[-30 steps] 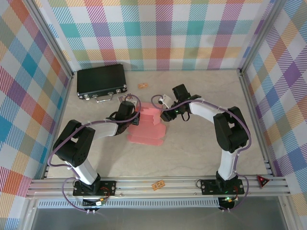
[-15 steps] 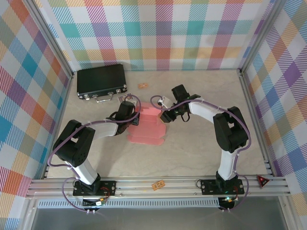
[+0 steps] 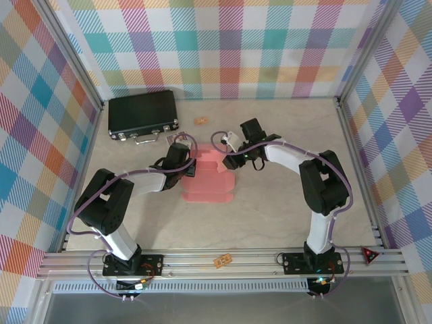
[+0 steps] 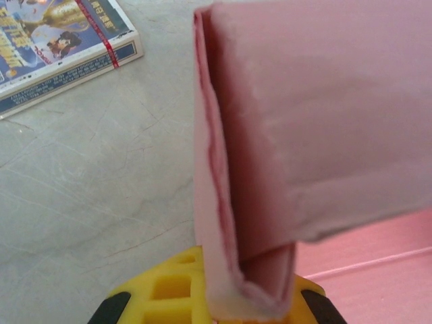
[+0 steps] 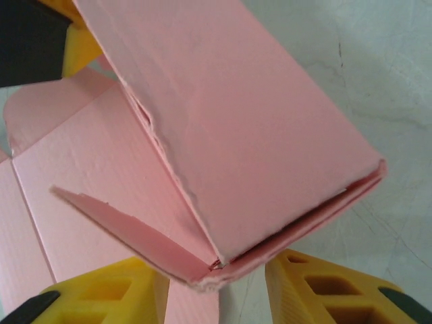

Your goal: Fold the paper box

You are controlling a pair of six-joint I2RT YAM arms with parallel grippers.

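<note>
Pink card is pinched in my left hand [image 4: 233, 307], clamped on the doubled wall [image 4: 324, 121] at ten o'clock of the box [image 3: 209, 182]. My right hand [image 5: 216, 290], half-open, straddles that wall's end at two o'clock. The box sits mid-worktop [image 3: 283, 216]. I judge this the side-wall step; next I must tuck the loose flap [image 5: 128, 233] inward, gently.

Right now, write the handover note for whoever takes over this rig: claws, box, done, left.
Left claw: shut on one end of a doubled-over wall of the salmon-pink thin card paper box.
Right claw: open, jaws either side of the wall's other end, apparently not pinching.
Box: mid-table between the arms; its near panels lie flat on the beige table.
Done: one wall folded double and raised.
Left: raise and tuck the remaining walls and flaps.
</note>
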